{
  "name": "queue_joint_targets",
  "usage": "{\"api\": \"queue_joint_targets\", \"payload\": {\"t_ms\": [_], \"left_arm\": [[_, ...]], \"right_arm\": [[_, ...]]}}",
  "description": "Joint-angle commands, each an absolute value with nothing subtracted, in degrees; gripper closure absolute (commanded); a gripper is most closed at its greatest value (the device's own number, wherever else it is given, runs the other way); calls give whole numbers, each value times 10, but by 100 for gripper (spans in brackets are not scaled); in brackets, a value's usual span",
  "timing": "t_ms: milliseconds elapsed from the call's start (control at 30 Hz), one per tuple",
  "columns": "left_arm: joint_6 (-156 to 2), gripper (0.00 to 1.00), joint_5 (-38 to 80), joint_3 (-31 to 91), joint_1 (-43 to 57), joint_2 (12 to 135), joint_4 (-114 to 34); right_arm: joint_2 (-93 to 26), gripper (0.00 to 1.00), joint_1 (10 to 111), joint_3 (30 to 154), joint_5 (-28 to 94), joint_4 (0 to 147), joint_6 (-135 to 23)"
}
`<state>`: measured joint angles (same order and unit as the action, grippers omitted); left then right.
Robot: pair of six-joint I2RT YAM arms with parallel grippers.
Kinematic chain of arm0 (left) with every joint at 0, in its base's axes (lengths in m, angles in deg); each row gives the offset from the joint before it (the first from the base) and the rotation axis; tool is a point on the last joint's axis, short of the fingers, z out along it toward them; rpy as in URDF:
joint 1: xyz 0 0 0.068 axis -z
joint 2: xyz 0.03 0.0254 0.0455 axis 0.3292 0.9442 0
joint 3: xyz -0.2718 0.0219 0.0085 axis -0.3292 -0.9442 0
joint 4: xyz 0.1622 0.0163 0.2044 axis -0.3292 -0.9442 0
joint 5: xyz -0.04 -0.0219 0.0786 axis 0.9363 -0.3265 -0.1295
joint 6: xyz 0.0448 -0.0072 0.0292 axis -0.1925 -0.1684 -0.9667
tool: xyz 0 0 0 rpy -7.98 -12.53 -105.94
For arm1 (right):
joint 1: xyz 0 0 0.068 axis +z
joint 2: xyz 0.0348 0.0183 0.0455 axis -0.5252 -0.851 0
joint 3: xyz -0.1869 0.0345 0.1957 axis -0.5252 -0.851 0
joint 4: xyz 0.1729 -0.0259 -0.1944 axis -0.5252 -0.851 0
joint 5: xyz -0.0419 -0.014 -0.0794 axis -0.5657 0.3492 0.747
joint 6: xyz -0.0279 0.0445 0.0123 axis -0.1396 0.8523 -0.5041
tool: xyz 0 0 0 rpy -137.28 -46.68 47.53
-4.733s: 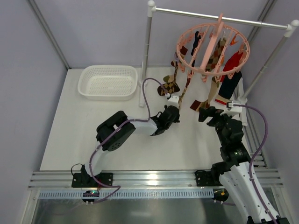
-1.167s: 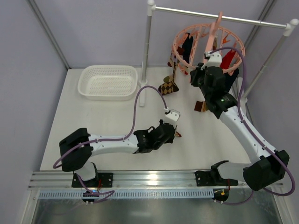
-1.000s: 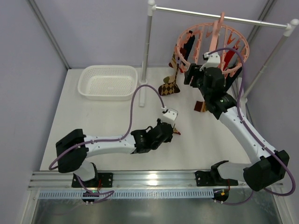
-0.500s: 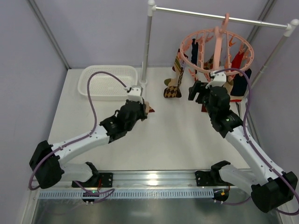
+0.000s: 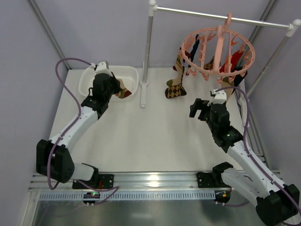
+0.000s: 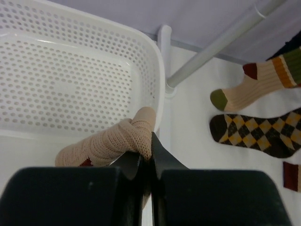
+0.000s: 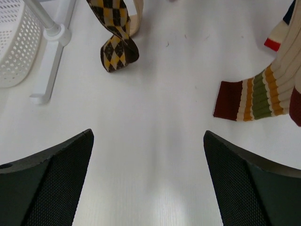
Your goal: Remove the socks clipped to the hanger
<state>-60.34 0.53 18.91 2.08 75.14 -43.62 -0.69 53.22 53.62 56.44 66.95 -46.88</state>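
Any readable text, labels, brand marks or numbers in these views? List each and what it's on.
None readable in any view.
The socks show only argyle and stripe patterns; the tan sock in the left gripper, the hanger, the white basket and the rail stand show no markings.

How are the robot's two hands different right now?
The left gripper is shut, pinching a tan sock; the right gripper is wide open and holds nothing. The left gripper is by the rim of the white basket; the right gripper hangs over bare table, near the argyle sock dangling from the hanger. Both are black with two fingers.
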Motion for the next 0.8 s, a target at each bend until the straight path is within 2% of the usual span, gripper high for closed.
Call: {"api": "queue_joint_targets", "payload": {"t_ms": [0,300,767], "left_arm": [[-607,100,32,238,-19,790,-441],[-640,100,-28,344,-52,890,-468],[-657,100,-35,413,-110,997,-438]], "right_arm": [[19,1,533,505,582,693,-464],[20,0,533,489,582,704,-468],[8,0,532,485,583,713,-469]]}}
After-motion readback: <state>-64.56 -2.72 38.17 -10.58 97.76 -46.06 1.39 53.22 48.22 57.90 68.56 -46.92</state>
